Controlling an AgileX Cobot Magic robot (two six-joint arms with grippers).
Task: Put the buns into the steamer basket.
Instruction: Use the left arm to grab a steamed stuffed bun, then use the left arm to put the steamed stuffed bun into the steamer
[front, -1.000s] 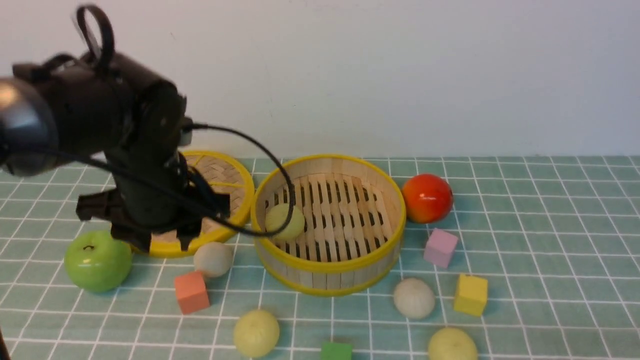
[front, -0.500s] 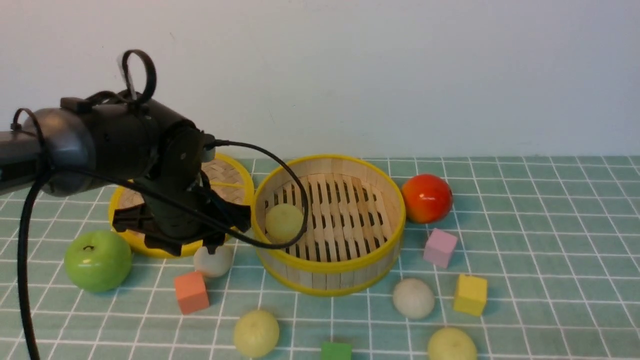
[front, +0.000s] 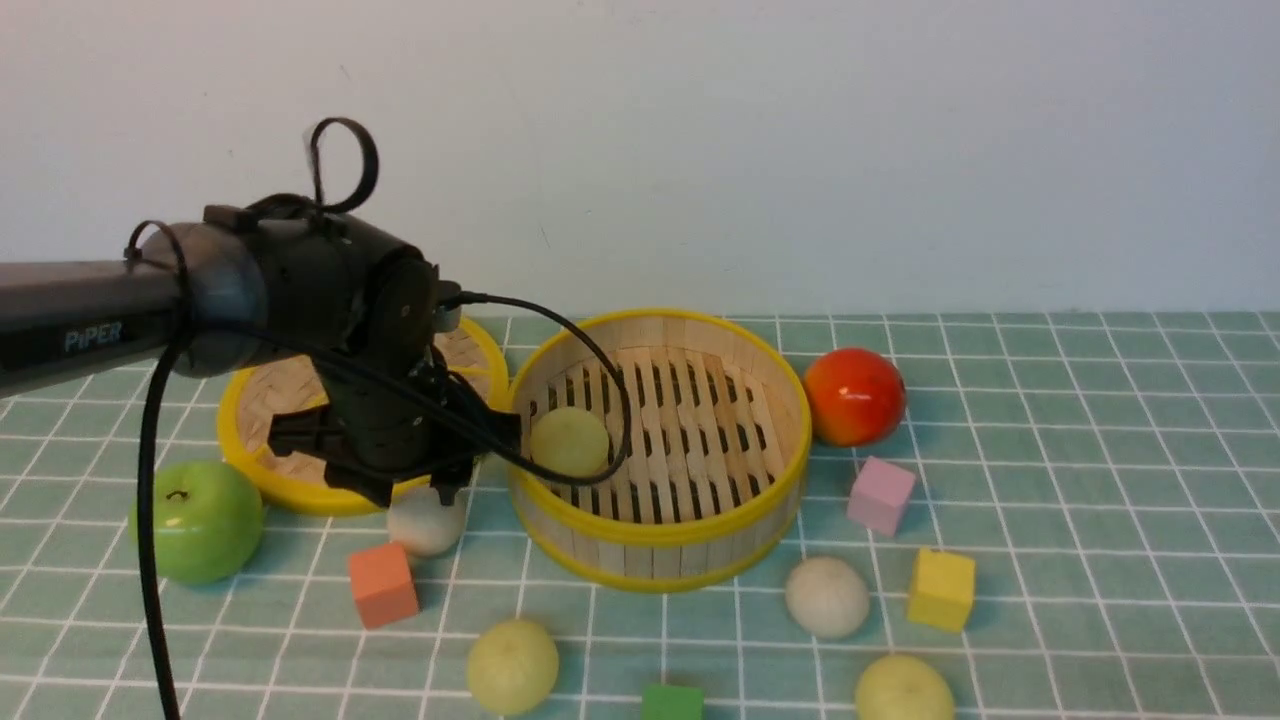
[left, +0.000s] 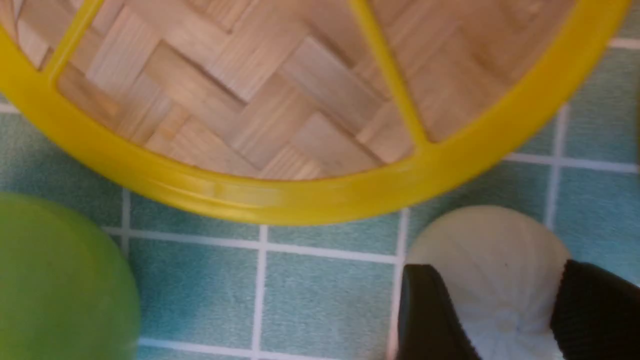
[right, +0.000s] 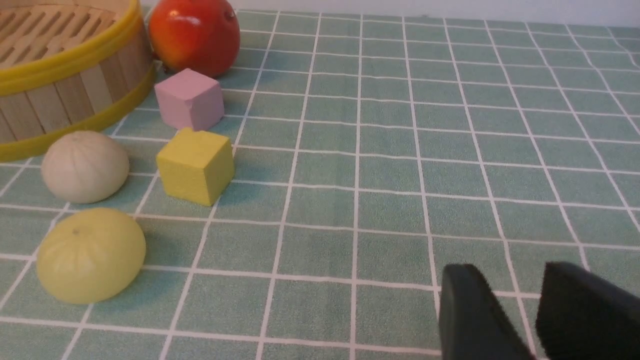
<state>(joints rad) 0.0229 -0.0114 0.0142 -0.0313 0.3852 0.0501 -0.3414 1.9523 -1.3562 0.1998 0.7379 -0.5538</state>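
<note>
Straddling the off-white bun (front: 427, 522) left of centre, the left gripper (left: 497, 272) has dropped from above the lid (front: 250, 440), jaws apart, so closing looks next. One pale green bun (front: 568, 441) sits in the steamer basket (front: 655, 540) mid-frame. The lid rim, green apple (front: 196, 520) and orange cube (front: 382, 584) crowd close. The right gripper (right: 535, 300) waits parted and empty.

The left end effector (front: 425, 495) hangs over an off-white bun (front: 427, 524); a yellow-green bun (front: 568, 440) lies in the steamer basket (front: 655, 535).
</note>
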